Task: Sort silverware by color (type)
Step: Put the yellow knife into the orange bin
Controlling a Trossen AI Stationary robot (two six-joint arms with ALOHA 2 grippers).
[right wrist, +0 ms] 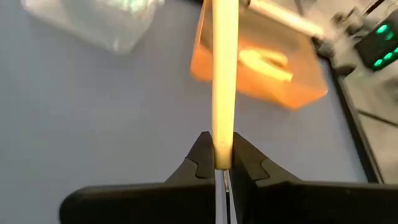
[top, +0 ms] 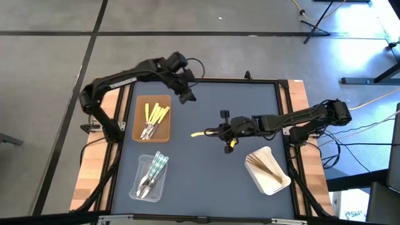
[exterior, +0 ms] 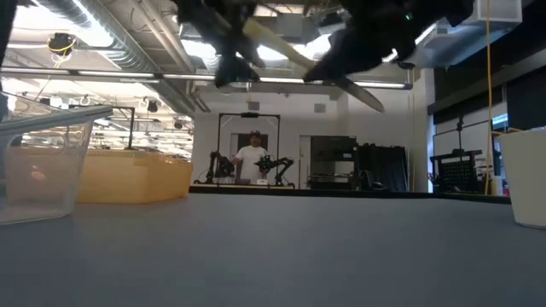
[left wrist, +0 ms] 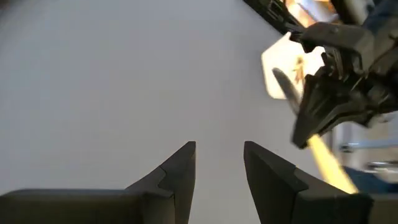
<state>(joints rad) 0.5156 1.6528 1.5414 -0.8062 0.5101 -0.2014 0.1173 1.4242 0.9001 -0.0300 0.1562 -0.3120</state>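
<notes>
My right gripper (top: pixel 217 132) hovers over the middle of the table, shut on a knife whose pale yellow handle points toward the left edge. In the low view the utensil (exterior: pixel 277 47) is well above the table. My left gripper (top: pixel 187 97) is open and empty near the far edge, just right of the brown tray (top: pixel 139 128). That tray holds several yellow utensils (top: pixel 155 115). Metal utensils (top: pixel 153 170) with teal-and-white handles lie in the clear tray (top: pixel 139 190). Tan wooden ones (top: pixel 262 164) lie in the white tray (top: pixel 278 182). My right gripper (right wrist: pixel 222 165) pinches the knife near its middle between its two fingers. The fingers come slanting down from the table's right. The knife's handle runs on from them along their length toward the brown tray (right wrist: pixel 261 62) and is lifted clear of the table.
The three trays stand apart: brown at left far, clear at left near, white at right near. Bare blue-grey tabletop (top: pixel 206 181) lies between them. In the left wrist view the right arm's gripper (left wrist: pixel 336 99) shows close ahead. A person (exterior: pixel 253 158) stands far behind in the room.
</notes>
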